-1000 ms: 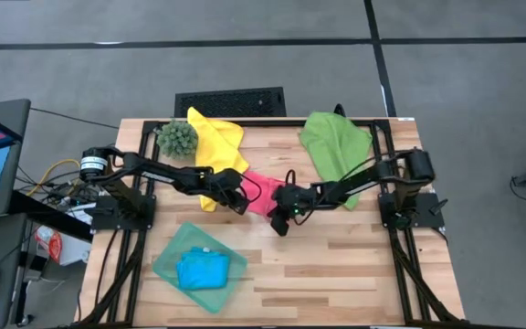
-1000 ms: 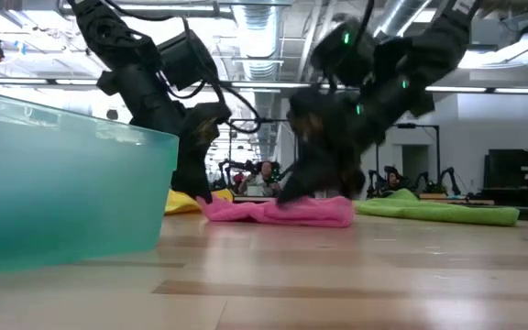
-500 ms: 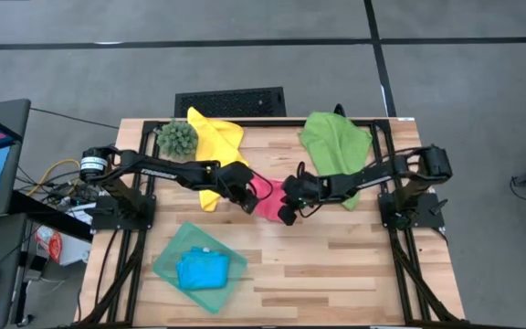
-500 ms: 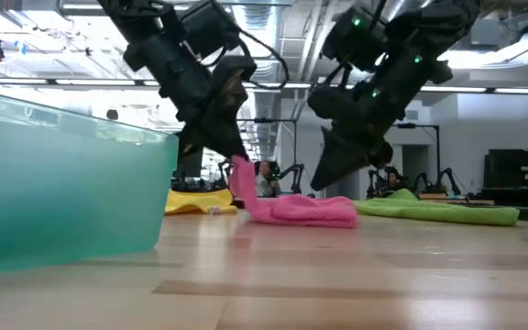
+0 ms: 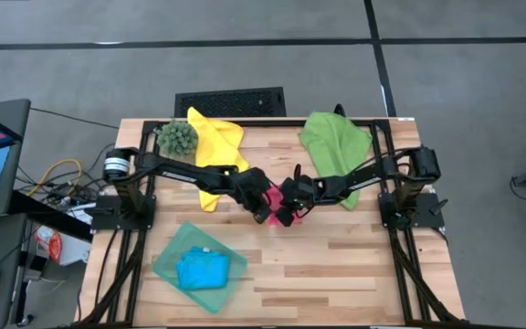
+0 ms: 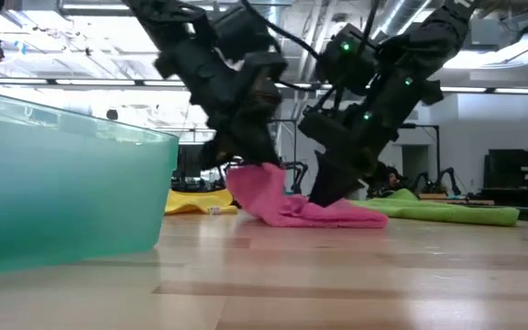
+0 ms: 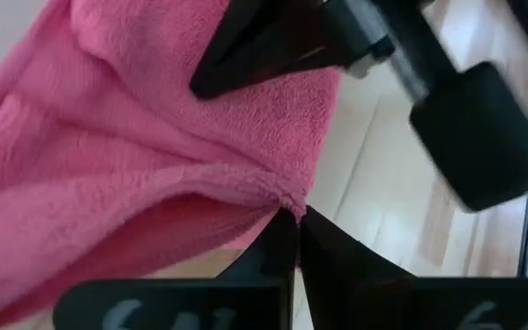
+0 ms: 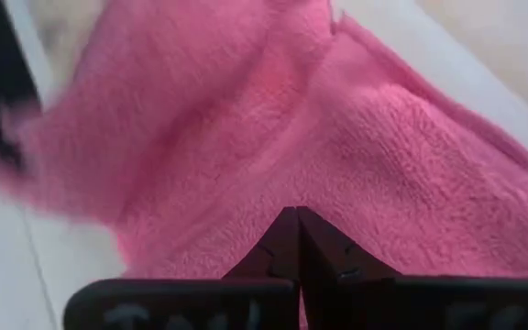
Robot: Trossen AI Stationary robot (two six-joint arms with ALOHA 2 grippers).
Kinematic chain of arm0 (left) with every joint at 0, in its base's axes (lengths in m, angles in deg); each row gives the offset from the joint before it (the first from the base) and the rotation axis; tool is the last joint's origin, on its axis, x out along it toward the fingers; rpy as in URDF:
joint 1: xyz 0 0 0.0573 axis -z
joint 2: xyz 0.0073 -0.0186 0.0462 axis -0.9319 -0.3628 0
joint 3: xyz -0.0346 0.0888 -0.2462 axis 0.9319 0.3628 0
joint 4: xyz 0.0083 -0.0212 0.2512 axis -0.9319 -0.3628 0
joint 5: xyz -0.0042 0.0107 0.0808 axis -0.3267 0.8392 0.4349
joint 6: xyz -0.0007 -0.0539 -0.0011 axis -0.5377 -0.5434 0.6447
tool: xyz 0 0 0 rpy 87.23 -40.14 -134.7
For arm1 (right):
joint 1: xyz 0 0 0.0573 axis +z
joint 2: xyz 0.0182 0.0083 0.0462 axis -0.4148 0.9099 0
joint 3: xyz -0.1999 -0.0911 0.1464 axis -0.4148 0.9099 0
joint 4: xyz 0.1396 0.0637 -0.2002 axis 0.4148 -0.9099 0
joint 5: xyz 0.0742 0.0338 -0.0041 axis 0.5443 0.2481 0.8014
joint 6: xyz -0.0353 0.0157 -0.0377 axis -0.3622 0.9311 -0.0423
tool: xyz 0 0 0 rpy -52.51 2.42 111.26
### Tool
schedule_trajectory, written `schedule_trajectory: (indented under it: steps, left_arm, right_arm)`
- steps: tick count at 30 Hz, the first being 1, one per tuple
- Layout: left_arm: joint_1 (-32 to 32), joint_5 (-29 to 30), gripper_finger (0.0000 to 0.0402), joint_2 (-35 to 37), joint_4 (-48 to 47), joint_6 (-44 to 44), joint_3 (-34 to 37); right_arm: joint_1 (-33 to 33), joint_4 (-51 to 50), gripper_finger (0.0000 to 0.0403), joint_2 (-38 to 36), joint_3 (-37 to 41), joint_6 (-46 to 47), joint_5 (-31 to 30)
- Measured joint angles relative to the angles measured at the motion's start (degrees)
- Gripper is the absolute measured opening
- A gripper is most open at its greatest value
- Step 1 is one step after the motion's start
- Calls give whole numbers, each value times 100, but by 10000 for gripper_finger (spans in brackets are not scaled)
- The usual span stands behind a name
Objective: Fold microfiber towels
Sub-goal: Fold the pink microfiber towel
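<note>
The pink towel [image 5: 273,195] lies bunched at the table's middle, its right part on the wood [image 6: 337,215]. My left gripper [image 5: 263,208] is shut on its raised left end [image 6: 250,179]. My right gripper [image 5: 288,208] is shut, its tips down on the towel's right part [image 8: 337,174]. The yellow towel [image 5: 215,151] and the green towel [image 5: 336,146] lie spread at the far edge. The blue towel [image 5: 201,268] lies folded in the teal tray [image 5: 164,265]. My left gripper pinches an edge of the pink towel [image 7: 280,196] between its two fingertips, coming slanting down from the table's left. That end is lifted off the table and drapes below the fingers, slack; the rest lies on the wood. My right gripper's shut fingers [image 7: 246,50] rest on the towel's upper face [image 8: 273,197], slanting down from the table's right. Whether any cloth is caught between them I cannot tell.
A spiky green ball plant [image 5: 177,137] stands at the far left, beside the yellow towel. The teal tray's wall [image 6: 62,192] fills the near left of the low view. Bare wood [image 5: 354,265] lies at the near right.
My left gripper has lifted the pink towel's left end and carried it toward the table's right, over the rest of the towel, which now looks shorter and heaped. My right gripper rose off the towel, then came back down on it, closer to my left gripper.
</note>
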Motion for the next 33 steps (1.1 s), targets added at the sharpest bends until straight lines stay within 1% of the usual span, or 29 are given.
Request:
schedule_trajectory:
  steps: [4,6,8,10,11,13,15,17,21,25,29,33]
  left_arm:
    - [11,-124,0,-364,-97,242,-577]
    - [13,-118,0,-412,-332,453,-805]
    - [15,-60,0,-505,-337,625,-1002]
    - [6,-52,0,-537,-496,718,-1083]
    - [-4,-52,0,-565,-434,763,-1131]
    - [-26,-45,0,-572,-444,783,-1145]
    - [-35,80,0,-571,-401,822,-1144]
    - [-41,106,0,-571,-299,862,-1141]
    - [-44,57,0,-620,-57,883,-1147]
    - [-49,-107,0,-854,-23,876,-1237]
    - [-42,-501,0,-1210,-15,856,-1553]
    - [-22,-500,0,-1475,-139,870,-1981]
  right_arm:
    - [0,-97,24,-178,9,69,1]
    - [1,-332,24,-423,23,98,0]
    - [21,-450,21,-594,3,132,-2]
    - [33,-888,19,-938,55,156,-2]
    - [33,-893,18,-1058,15,161,-4]
    - [27,-1435,17,-1488,36,158,-14]
    - [-1,-1630,20,-1779,15,163,-23]
    - [-2,-2084,23,-2136,39,162,-141]
    - [-9,-2423,22,-2603,26,163,-343]
    - [-50,-2656,18,-2878,29,245,-479]
    - [-74,-2743,21,-2974,29,326,-492]
    - [-64,-2817,24,-2991,29,466,-494]
